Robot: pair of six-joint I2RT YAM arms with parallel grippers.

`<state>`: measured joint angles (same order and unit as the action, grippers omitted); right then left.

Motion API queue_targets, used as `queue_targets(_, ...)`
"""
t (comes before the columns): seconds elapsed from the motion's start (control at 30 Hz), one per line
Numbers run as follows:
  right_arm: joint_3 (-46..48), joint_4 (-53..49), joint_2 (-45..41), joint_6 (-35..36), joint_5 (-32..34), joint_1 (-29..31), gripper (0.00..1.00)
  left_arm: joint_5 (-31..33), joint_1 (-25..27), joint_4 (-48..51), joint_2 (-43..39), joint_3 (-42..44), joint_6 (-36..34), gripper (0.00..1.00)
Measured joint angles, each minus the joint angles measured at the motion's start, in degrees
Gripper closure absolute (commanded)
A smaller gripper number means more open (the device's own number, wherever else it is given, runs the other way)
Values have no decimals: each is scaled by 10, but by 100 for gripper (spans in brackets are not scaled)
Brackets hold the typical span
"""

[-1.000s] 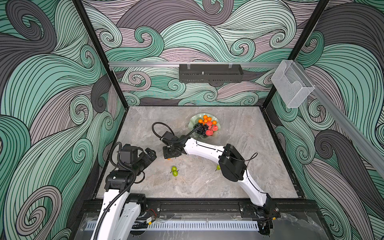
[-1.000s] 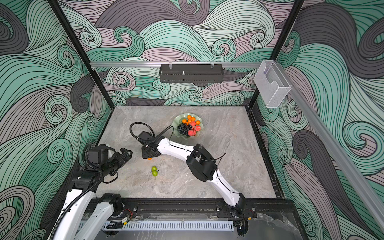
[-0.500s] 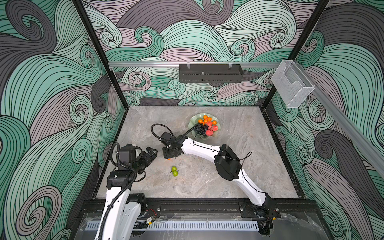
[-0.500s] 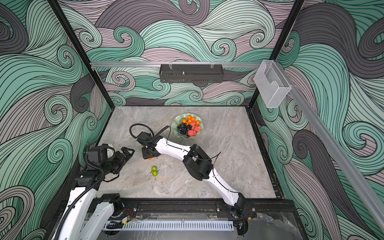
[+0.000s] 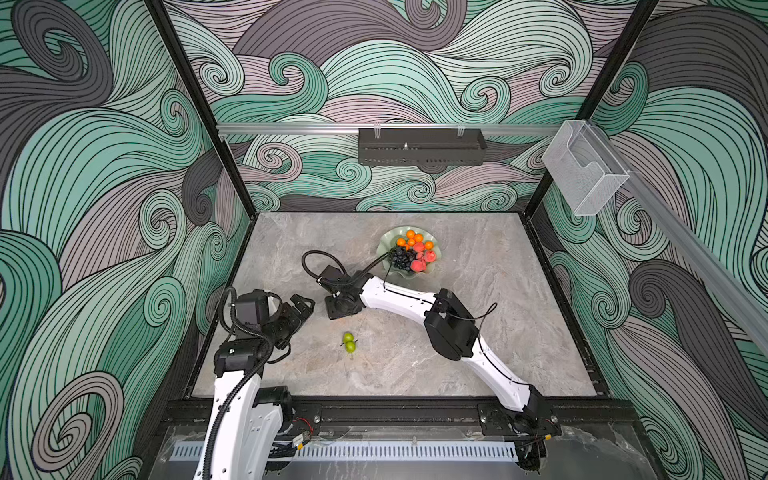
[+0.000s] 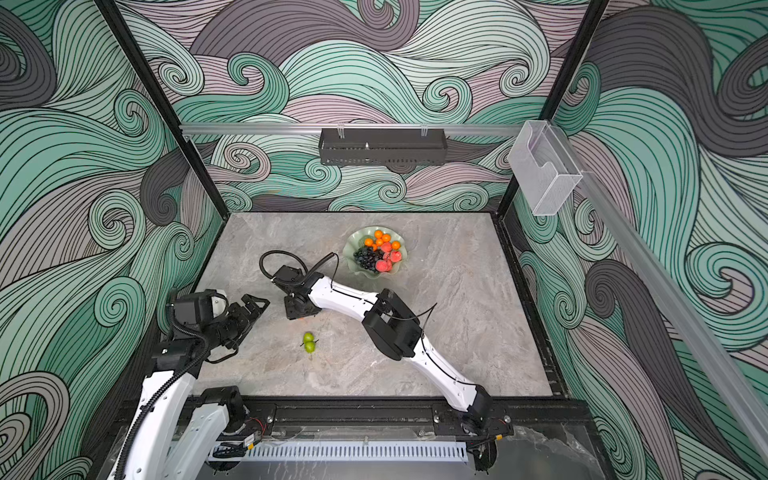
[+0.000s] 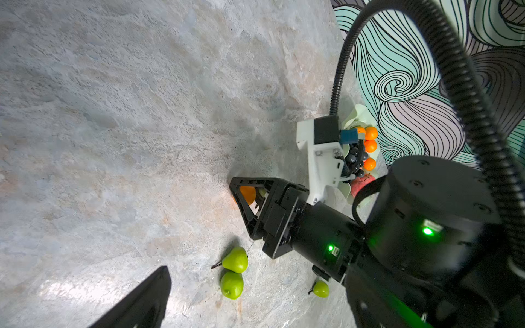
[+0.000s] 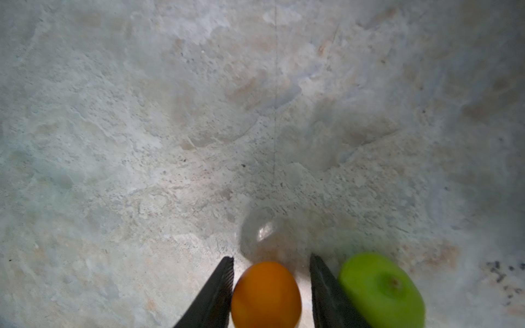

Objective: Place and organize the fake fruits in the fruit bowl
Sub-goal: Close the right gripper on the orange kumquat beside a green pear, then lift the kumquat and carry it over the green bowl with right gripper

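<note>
**Right hand (image 8: 270, 257) straddles a stray orange (image 8: 265, 295)**

Half closed about the fruit on the table (image 5: 415, 374); whether it grips firmly, I cannot tell. Squeeze gently at the widest part and lift straight up, clear of the neighbouring pear (image 8: 380, 289). Then carry it to the fruit bowl (image 5: 383, 246). Left hand (image 5: 302, 305) gapes wide, empty.
</note>
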<state>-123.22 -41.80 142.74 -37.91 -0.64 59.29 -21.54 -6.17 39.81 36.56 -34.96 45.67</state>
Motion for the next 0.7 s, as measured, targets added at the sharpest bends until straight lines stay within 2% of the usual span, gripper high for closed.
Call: queue_targets(0.7,-2,-6,1,0,-10,0,66,-8,-7,1,0,0,-5,2)
